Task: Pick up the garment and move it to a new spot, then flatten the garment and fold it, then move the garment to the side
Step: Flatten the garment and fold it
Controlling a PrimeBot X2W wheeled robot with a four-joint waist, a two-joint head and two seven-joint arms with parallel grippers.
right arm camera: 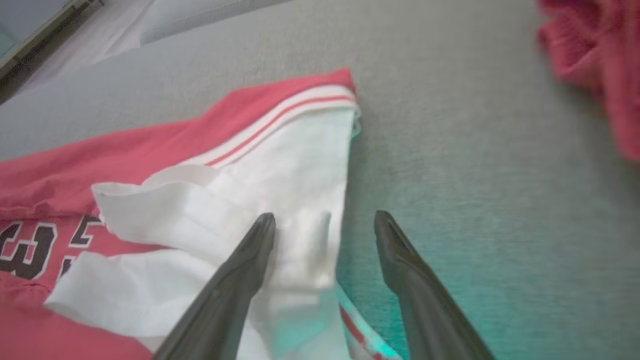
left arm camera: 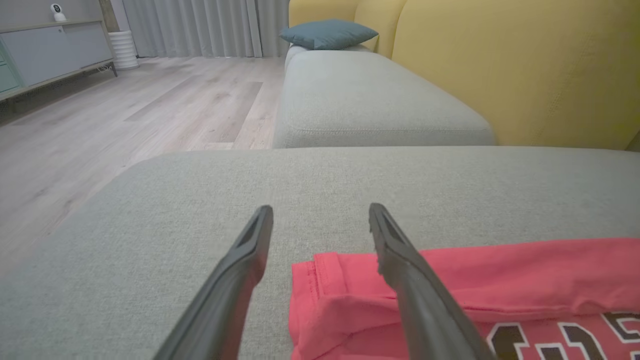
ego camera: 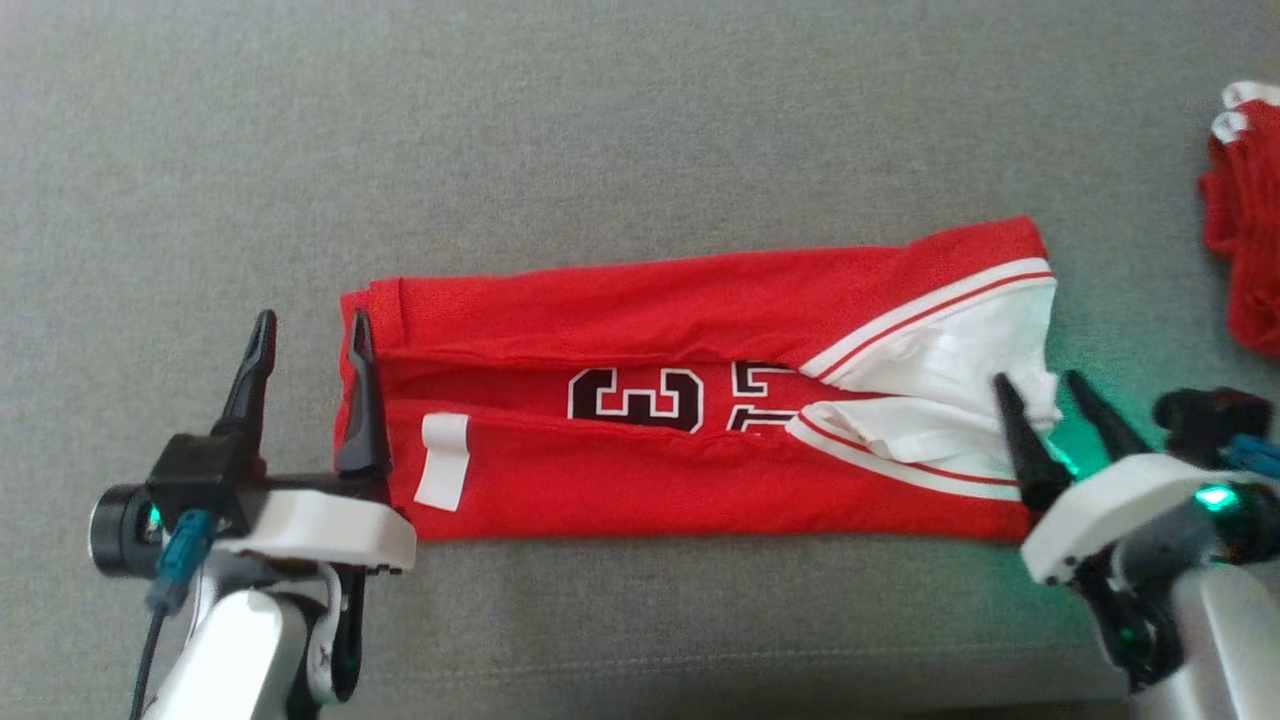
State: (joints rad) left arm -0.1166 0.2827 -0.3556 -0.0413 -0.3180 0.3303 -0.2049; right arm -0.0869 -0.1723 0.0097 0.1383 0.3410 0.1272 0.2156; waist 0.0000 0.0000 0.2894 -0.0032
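Note:
A red jersey (ego camera: 650,310) with black-and-white numbers and white sleeves lies on the grey cushion, its long sides folded in to form a strip. My left gripper (ego camera: 310,335) stands open at the strip's left end, one finger over the red hem (left arm camera: 325,280), the other over bare cushion. My right gripper (ego camera: 1040,385) stands open at the right end, straddling the edge of the white sleeve (right arm camera: 300,165). Neither holds any cloth.
Another red garment (ego camera: 1245,230) lies crumpled at the cushion's far right edge. In the left wrist view a second grey seat (left arm camera: 370,95), a yellow sofa back (left arm camera: 525,65) and a teal pillow (left arm camera: 327,32) stand beyond; wood floor lies left.

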